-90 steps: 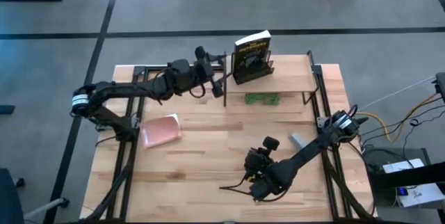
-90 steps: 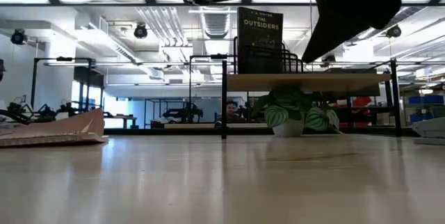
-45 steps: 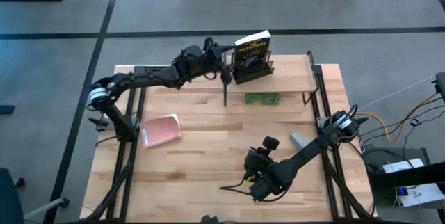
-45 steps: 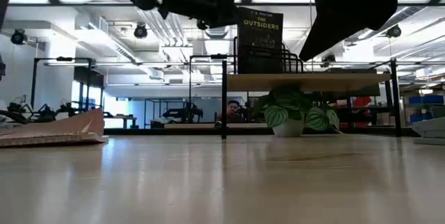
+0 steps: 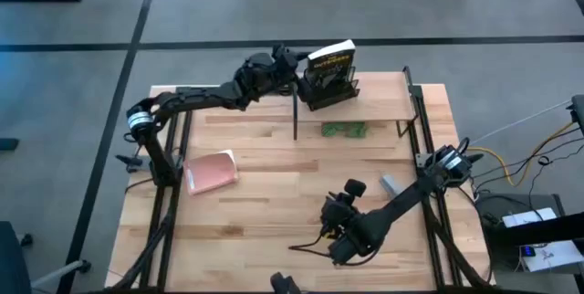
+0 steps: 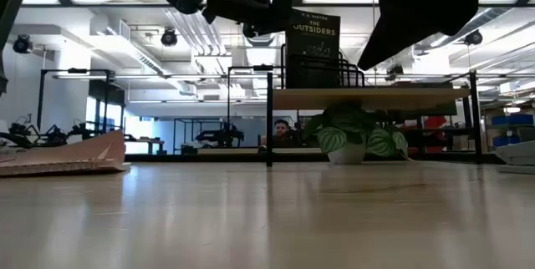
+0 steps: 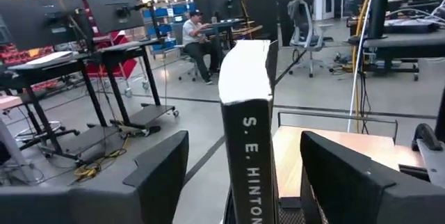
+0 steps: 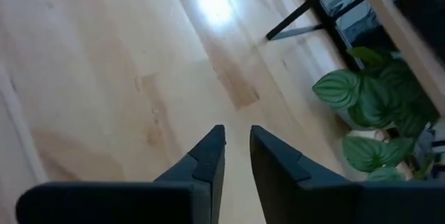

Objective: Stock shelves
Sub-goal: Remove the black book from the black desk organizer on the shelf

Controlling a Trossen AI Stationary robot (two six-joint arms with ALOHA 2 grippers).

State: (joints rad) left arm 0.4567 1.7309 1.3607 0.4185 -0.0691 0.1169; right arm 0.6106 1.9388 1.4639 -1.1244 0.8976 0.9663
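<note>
From the left: a pink book lies flat on the tabletop, apparently awaiting stocking. My left gripper sits level with the black book, fingers spread wide to either side of its spine without touching it, ready to grip or just released. That book stands upright in a wire rack on the shelf; a plant sits beneath. My right gripper waits above the near tabletop, fingers nearly closed on nothing.
</note>
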